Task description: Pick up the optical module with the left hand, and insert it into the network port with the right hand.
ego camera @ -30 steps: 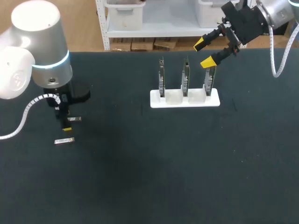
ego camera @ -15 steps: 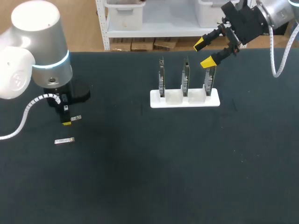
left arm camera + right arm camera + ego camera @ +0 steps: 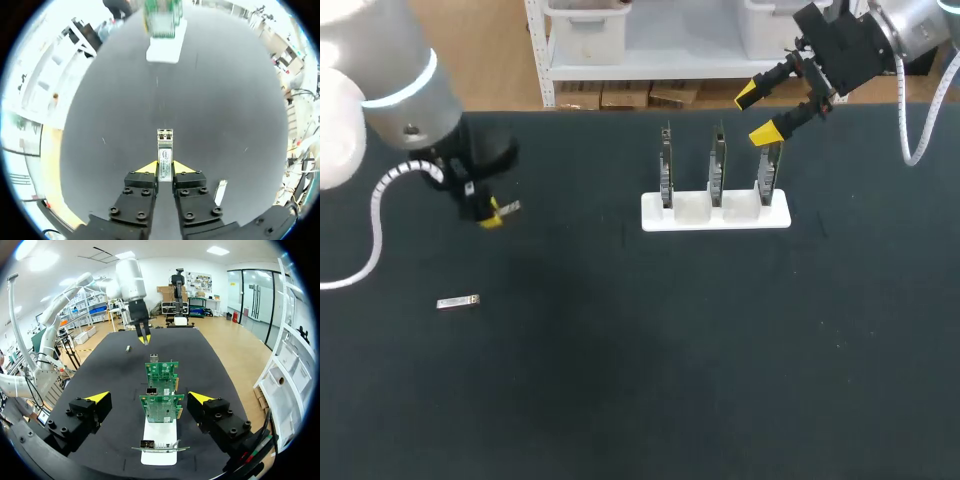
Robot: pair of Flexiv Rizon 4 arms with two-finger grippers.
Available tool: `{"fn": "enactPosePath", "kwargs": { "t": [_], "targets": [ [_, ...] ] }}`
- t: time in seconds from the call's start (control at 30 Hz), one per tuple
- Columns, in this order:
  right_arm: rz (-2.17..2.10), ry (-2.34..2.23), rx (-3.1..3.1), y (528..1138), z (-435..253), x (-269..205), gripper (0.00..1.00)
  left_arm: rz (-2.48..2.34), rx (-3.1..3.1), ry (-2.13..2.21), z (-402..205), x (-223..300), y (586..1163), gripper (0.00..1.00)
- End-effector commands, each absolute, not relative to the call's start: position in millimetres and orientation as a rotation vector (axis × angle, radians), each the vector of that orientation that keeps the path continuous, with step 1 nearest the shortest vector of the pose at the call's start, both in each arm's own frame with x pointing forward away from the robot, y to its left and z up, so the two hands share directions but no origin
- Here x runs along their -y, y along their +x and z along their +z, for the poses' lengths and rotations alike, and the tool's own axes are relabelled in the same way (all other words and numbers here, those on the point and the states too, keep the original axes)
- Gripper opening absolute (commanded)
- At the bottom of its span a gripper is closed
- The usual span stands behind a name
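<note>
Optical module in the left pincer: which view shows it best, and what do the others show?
The left wrist view: the optical module sits close up, clamped in the left pincer. The head view shows only a small sliver; the right wrist view, barely a speck.

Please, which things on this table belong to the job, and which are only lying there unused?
For the job:
- optical module, shut in the left gripper
- three boards with ports, upright in the white stand
- right gripper, open near the boards

Lying about:
- second module, flat on the table, apart from both grippers
</note>
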State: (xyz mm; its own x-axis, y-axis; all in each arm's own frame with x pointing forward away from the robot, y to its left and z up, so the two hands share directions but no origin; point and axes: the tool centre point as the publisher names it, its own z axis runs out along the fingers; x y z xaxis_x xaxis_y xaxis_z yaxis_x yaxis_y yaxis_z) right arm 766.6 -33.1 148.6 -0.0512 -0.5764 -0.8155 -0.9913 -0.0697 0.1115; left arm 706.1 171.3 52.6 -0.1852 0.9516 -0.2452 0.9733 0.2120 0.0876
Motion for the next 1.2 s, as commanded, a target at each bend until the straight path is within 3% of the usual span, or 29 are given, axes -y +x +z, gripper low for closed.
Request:
{"fn": "enactPosePath", "kwargs": {
  "t": [0.03,0.13,0.7,0.97,1.2],
  "targets": [
    [0.993,-1.687,-1.670,765,149,33,1.00,-0.345,-2.030,1.756,90,-156,703,0.00],
    [0.993,-1.687,-1.670,765,149,33,1.00,-0.382,-1.957,1.750,110,-140,705,0.00],
    [0.993,-1.687,-1.670,765,149,33,1.00,-0.390,-2.019,1.685,104,-154,701,0.00],
    [0.993,-1.687,-1.670,765,149,33,1.00,-0.567,-1.719,1.638,154,-63,729,0.00],
    [0.993,-1.687,-1.670,765,149,33,1.00,-0.626,-1.584,1.595,195,-21,744,0.00]
  ]
}}
